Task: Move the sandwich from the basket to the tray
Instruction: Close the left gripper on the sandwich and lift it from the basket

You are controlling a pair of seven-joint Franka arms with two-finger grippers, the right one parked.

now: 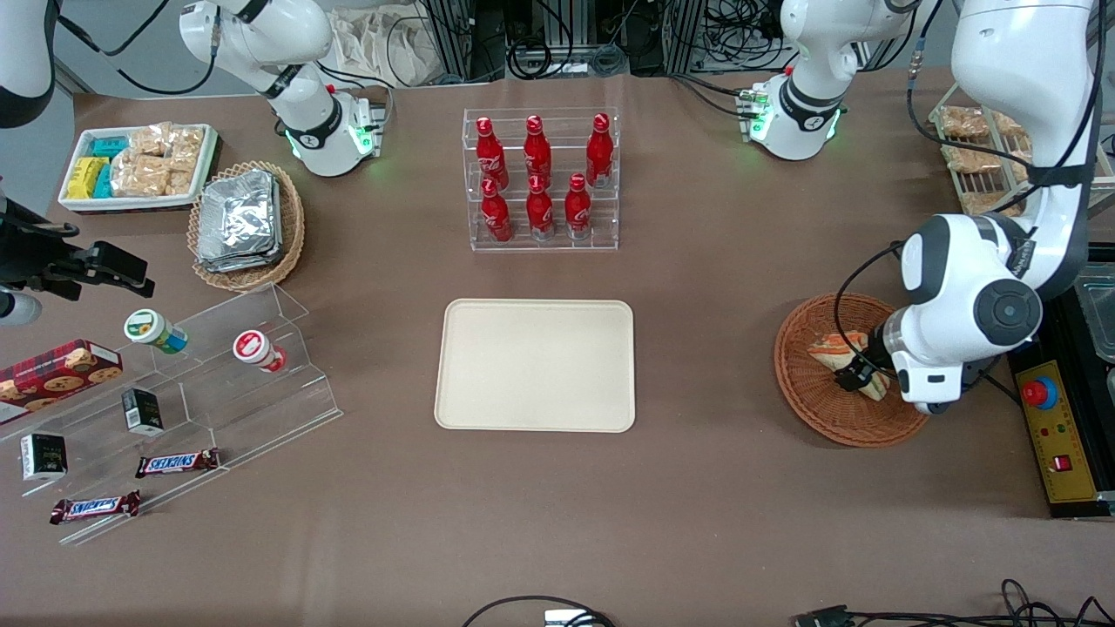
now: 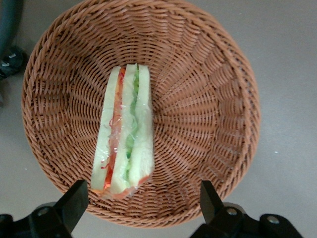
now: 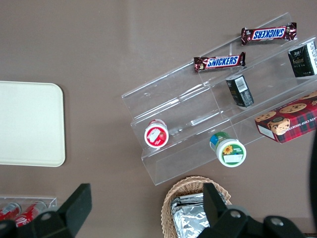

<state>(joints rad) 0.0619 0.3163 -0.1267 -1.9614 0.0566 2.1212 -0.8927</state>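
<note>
The sandwich point(image 1: 832, 346) lies in the reddish-brown wicker basket point(image 1: 797, 383) toward the working arm's end of the table. In the left wrist view the sandwich point(image 2: 126, 134) is a plastic-wrapped wedge with pale bread and orange-red and green layers, resting on the basket floor point(image 2: 198, 114). My left gripper point(image 1: 858, 374) hangs just above the basket over the sandwich. It is open and empty point(image 2: 141, 203), and its fingers point(image 2: 74, 198) stand wide apart over the basket at the sandwich's broad end. The cream-beige tray point(image 1: 536, 364) lies bare at the table's middle.
A clear rack of red bottles point(image 1: 540, 178) stands farther from the camera than the tray. Toward the parked arm's end are a tan basket of foil packets point(image 1: 244, 222), a white snack tray point(image 1: 139, 165) and a clear stepped shelf point(image 1: 200, 392) with small goods. A control box point(image 1: 1058, 427) sits beside the basket.
</note>
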